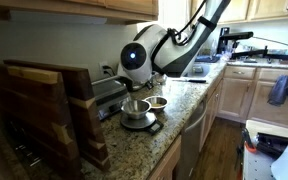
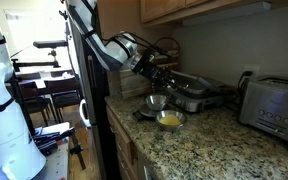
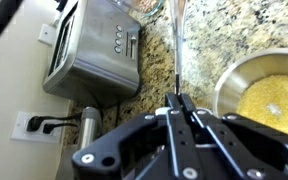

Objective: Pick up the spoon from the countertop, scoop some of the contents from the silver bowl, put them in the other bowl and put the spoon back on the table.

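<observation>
The claw (image 3: 180,102) was pinched narrow on the spoon (image 3: 176,50), held above the counter (image 3: 209,40). In the wrist view it hung just left of the silver bowl (image 3: 267,95) of yellow grain, and the other bowl (image 2: 157,101) sat just beside that. Putting the spoon back looked to be the step in hand. Next, the spoon would need to be set down on the counter.

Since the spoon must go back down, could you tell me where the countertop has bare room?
Bare granite lies between the yellow-filled bowl and the toaster, toward the counter's front edge. It is crowded behind, where the other bowl sits beside the silver appliance. The tool holds the spoon.
</observation>
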`<state>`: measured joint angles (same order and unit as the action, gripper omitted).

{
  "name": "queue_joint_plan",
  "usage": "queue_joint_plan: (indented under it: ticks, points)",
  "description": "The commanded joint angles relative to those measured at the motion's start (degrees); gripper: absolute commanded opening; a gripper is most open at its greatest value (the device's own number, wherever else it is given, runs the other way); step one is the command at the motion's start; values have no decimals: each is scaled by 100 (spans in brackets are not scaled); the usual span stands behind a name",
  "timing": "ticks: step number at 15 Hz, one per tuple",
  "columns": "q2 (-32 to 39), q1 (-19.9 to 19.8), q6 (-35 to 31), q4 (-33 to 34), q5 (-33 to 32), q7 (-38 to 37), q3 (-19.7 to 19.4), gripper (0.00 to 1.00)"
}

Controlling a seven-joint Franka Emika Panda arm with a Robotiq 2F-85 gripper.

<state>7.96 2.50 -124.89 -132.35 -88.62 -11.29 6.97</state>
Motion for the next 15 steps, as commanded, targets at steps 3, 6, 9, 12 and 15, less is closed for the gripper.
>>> queue_joint_plan:
  ticks: [3, 6, 9, 12, 15]
  points:
    - [-148, -290, -435, 346, 1987, 1679, -287, 3]
    - [-168, -461, -531, 502, 3100, 2382, -446, 3]
    - [-141, -623, -441, 645, 4020, 2598, -652, 3]
    - [-110, -803, -455, 745, 4947, 2616, -877, 3]
    - [-78, -931, -555, 799, 5589, 2557, -1070, 3]
